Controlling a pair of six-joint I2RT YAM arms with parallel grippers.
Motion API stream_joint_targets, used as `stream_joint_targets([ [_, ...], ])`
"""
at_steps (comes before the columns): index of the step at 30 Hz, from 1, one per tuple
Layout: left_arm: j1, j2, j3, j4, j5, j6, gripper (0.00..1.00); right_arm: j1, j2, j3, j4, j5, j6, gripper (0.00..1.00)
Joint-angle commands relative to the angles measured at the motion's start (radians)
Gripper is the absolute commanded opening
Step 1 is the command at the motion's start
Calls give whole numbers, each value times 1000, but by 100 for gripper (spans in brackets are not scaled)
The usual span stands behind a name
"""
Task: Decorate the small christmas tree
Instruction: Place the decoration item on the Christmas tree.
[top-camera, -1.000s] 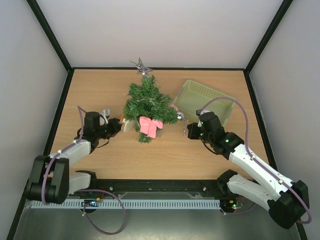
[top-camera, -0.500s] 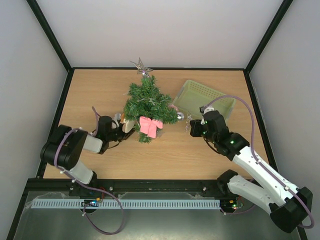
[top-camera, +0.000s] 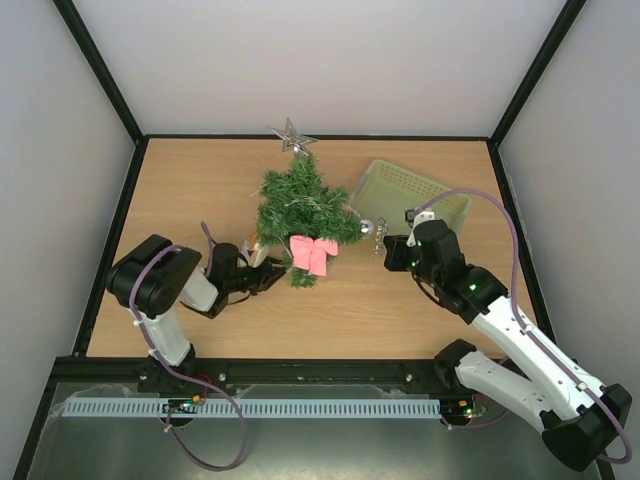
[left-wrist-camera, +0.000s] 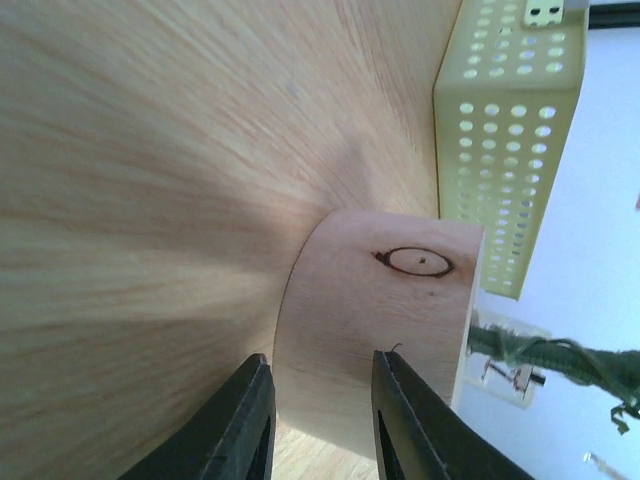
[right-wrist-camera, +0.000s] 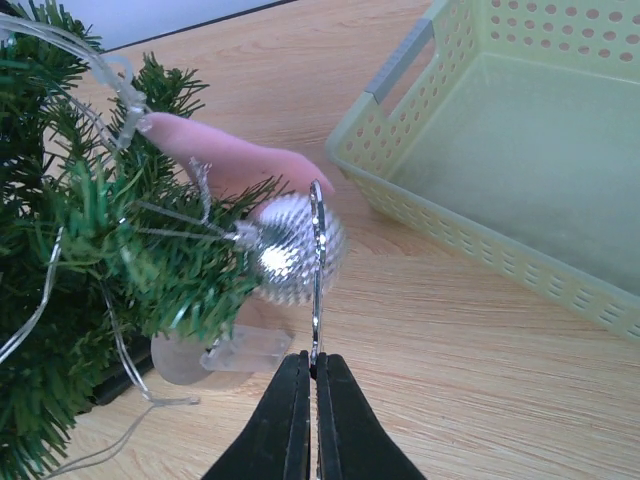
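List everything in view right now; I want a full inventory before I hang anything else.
small christmas tree: one, dark green, middle of the table
star: one, silver, at the treetop
bow: one, pink, low on the tree
ball ornament: one, glittery silver, at the tree's right side branches
flat openwork ornament: one, silver, in front of the ball
pink piece: one, among the branches behind the ball; cannot tell what it is
basket: one, pale green, right of the tree
wooden base: one, pale wood, under the tree
table: one, light wood
left gripper: black, at the base; grip unclear
right gripper: black, pinching the flat ornament
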Motion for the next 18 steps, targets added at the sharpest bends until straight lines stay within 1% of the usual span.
stream_joint_targets([
  [1,-52,-17,-18,70,-39,-22,29,3,-24,36,-29,20,-13,2],
  [7,-135,-59,-24,66,-100,-53,29,4,-38,56,-51,18,-36,2],
  [11,-188,-74,-11,44,-135,-48,29,3,-47,89,-94,55,-61,2],
  [15,-196,-87,-22,45,-148,-50,29,4,-61,128,-143,58,-78,2],
  [18,-196,-140,-47,-12,-173,-41,29,3,-68,161,-179,16,-97,2],
])
